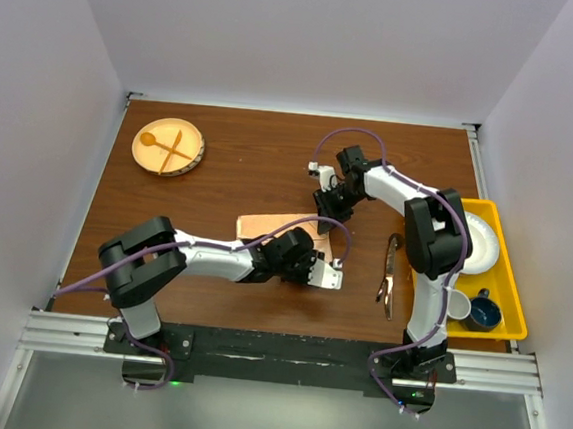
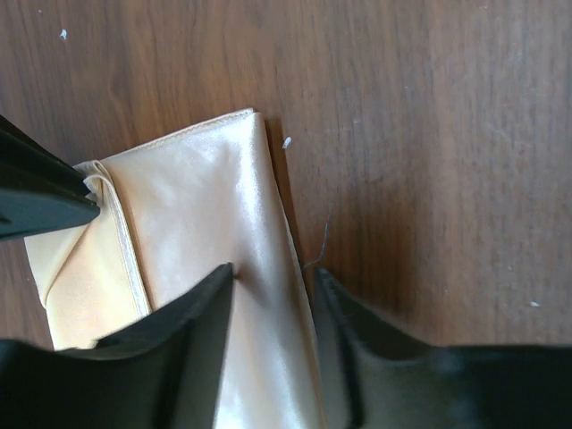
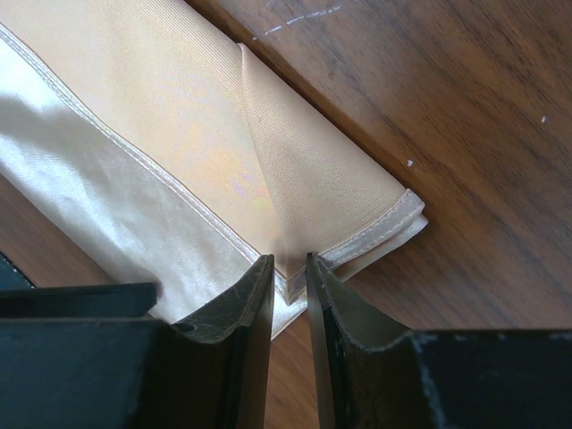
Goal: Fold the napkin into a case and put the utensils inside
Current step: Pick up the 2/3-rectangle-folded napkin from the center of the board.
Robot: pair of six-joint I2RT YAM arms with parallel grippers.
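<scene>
Right gripper (image 3: 289, 259) pinches the napkin (image 3: 179, 116) corner; left gripper (image 2: 273, 271) straddles a fold, grip unclear. Slippery satin may slide out, undoing the folds.

Dark wood-grain table (image 1: 261, 162), plain white walls (image 1: 312, 36) on three sides; soft even light, metal rail (image 1: 65, 336) at near edge

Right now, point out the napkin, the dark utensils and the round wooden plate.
napkin (image 1: 271, 223), top view, its uncovered left part.
dark utensils (image 1: 391, 262), top view, along the handles.
wooden plate (image 1: 188, 143), top view, bare surface right of the fork.
</scene>
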